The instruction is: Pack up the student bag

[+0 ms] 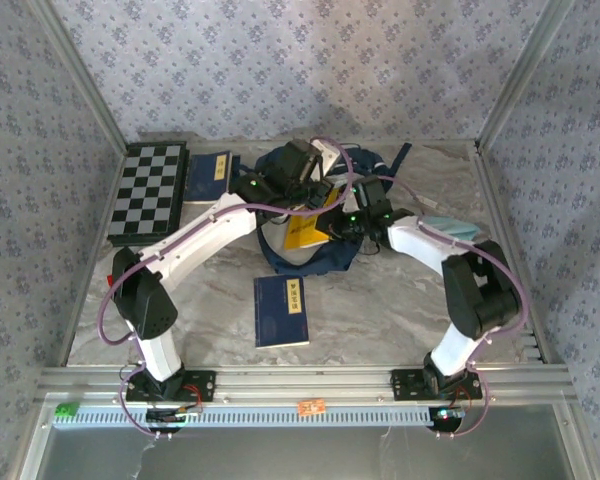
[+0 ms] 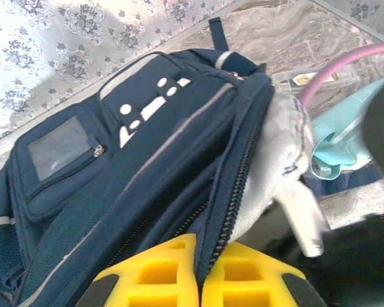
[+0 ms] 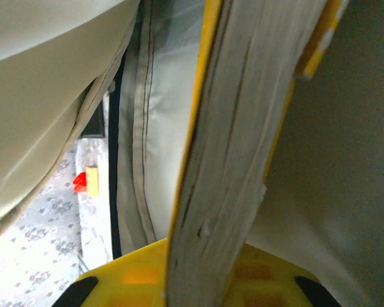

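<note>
The student bag [image 1: 310, 262] lies at the middle back of the table, navy with a pale lining. My left gripper [image 2: 201, 259] is shut on the bag's zipper edge [image 2: 240, 185] and holds its mouth up; from above this gripper [image 1: 315, 190] is over the bag's far side. A yellow-covered book [image 3: 243, 128] stands edge-on between my right gripper's [image 3: 205, 275] fingers, which are shut on it. The book [image 1: 305, 232] is partly inside the bag's opening, with the pale lining [image 3: 160, 128] on both sides. The right gripper [image 1: 345, 222] reaches in from the right.
A blue book [image 1: 282, 310] lies flat in front of the bag. Another blue book [image 1: 208, 177] and a chessboard [image 1: 147, 193] sit at the back left. A light-blue pouch [image 1: 450, 225] and a clear case [image 2: 307, 78] lie right of the bag.
</note>
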Motion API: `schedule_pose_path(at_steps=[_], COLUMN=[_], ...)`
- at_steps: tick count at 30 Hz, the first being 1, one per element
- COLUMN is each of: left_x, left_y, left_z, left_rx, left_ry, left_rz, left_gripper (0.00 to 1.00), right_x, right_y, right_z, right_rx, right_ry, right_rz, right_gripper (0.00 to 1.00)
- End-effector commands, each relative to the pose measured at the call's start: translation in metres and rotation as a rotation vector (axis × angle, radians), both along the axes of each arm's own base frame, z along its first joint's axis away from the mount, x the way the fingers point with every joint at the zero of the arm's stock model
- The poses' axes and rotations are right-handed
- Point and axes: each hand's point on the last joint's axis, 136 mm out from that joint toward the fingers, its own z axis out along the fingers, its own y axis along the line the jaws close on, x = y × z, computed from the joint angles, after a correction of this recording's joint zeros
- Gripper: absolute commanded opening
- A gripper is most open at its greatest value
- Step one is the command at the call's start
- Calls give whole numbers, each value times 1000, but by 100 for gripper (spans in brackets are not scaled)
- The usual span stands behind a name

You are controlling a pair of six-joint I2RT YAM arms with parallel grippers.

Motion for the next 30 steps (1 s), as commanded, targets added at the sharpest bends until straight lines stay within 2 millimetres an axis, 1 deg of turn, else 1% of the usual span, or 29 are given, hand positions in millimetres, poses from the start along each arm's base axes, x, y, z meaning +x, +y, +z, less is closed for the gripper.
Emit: schedule_pose_path(at_steps=[1, 3, 4, 6, 7, 9, 10, 13, 14, 16, 18, 20, 22, 24, 26, 28, 30], left_x=[-6, -6, -6, -5, -3, 1, 3, 5, 5, 3, 2, 2, 3, 3, 4, 5, 6], left_y=[-7, -6, -7, -4, -1, 4, 7, 12, 12, 11, 10, 8, 8, 7, 6, 4, 4], left_z=[89, 85, 82, 77, 73, 67, 62, 53, 51, 46, 42, 38, 37, 38, 41, 47, 52], left_rx=[-206, -196, -192, -177, -164, -143, -131, -133, -137, -146, -154, -159, -165, -175, -183, -186, -181], left_ry=[-145, -139, -135, -134, -135, -137, -135, -110, -103, -94, -83, -67, -61, -61, -67, -76, -76], left_rz=[-31, -28, -30, -14, -3, 19, 29, 38, 35, 28, 23, 26, 29, 31, 26, 21, 10], left_gripper=[0, 0, 0, 0, 0, 0, 0, 0, 0, 0, 0, 0, 0, 0, 0, 0, 0], right_x=[30, 38, 40, 38, 34, 23, 18, -7, -16, -31, -42, -48, -51, -52, -50, -45, -36], right_y=[11, 4, 1, -6, -8, -21, -26, -44, -47, -44, -36, -29, -18, -8, -2, -1, 4], right_z=[17, 4, -1, -10, -12, -20, -17, -21, -21, -22, -26, -31, -35, -44, -58, -70, -74], right_rx=[-14, -67, -88, -144, -169, -251, -285, -411, -438, -437, -405, -400, -385, -373, -395, -414, -395], right_ry=[-138, -124, -122, -114, -108, -72, -72, -38, -24, -13, 1, 17, 25, 33, 43, 58, 32], right_rz=[-4, -27, -34, -40, -32, -44, -51, -67, -60, -40, -20, -4, 12, 26, 35, 33, 24], right_gripper=[9, 19, 26, 43, 49, 55, 57, 62, 63, 63, 59, 48, 39, 31, 24, 20, 17])
